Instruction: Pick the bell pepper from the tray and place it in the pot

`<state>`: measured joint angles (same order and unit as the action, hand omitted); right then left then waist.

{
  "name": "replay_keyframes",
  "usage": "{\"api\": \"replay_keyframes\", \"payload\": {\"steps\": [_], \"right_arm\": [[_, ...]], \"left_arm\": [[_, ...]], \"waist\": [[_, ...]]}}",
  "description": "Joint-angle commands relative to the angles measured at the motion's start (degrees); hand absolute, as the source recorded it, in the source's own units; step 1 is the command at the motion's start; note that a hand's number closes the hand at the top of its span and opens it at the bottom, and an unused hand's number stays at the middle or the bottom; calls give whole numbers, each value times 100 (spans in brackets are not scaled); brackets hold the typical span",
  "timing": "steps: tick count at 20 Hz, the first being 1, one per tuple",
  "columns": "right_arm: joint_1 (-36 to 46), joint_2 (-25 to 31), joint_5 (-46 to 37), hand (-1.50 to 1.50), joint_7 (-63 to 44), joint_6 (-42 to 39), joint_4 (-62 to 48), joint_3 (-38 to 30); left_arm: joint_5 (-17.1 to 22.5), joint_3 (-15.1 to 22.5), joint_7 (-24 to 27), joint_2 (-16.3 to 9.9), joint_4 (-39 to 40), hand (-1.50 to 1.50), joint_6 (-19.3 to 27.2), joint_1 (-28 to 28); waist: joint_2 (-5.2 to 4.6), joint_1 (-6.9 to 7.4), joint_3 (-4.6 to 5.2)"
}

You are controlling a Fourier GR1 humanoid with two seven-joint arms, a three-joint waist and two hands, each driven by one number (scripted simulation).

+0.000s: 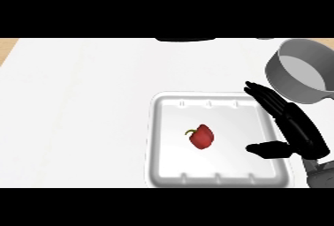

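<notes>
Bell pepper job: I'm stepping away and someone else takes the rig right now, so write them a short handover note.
Right hand: open, fingers straight, thumb out, over the right edge of the tray, holding nothing.
Left hand: not in view.
Bell pepper: red, lying near the middle of the tray, apart from the hand.
Pot: grey, beyond the tray at the upper right, nothing visible inside it.
Done: nothing of the pick; the pepper is untouched.
Left: close the right hand on the pepper, lift it, carry it to the pot and let it go there.
</notes>
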<state>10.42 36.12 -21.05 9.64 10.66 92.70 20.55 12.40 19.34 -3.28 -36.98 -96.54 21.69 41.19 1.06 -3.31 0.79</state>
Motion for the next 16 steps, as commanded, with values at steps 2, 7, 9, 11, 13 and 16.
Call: {"api": "replay_keyframes", "payload": {"steps": [2,7,9,11,13,16], "right_arm": [[158,387,-602,-150,-897,-659,112,539],[412,600,-913,-150,-1795,-1561,129,1002],[554,490,-952,-150,-2210,-1858,239,1173],[706,394,-928,-150,-2607,-2170,291,1269],[794,279,-948,-150,-2936,-2401,358,1402],[964,46,-950,-150,-3360,-2649,425,1535]], "left_arm": [[15,-720,428,83,-631,0,233,-1416],[-1,-619,476,160,-583,0,251,-1488],[79,-693,466,87,-629,0,203,-1508],[35,-637,502,84,-597,0,192,-1522],[143,-728,494,48,-523,0,129,-1589],[90,-655,409,72,-577,0,196,-1673]], "waist": [[0,-102,9],[-52,-21,5],[-49,14,-1],[-55,57,-7],[-56,45,-8],[-65,15,-26]]}}
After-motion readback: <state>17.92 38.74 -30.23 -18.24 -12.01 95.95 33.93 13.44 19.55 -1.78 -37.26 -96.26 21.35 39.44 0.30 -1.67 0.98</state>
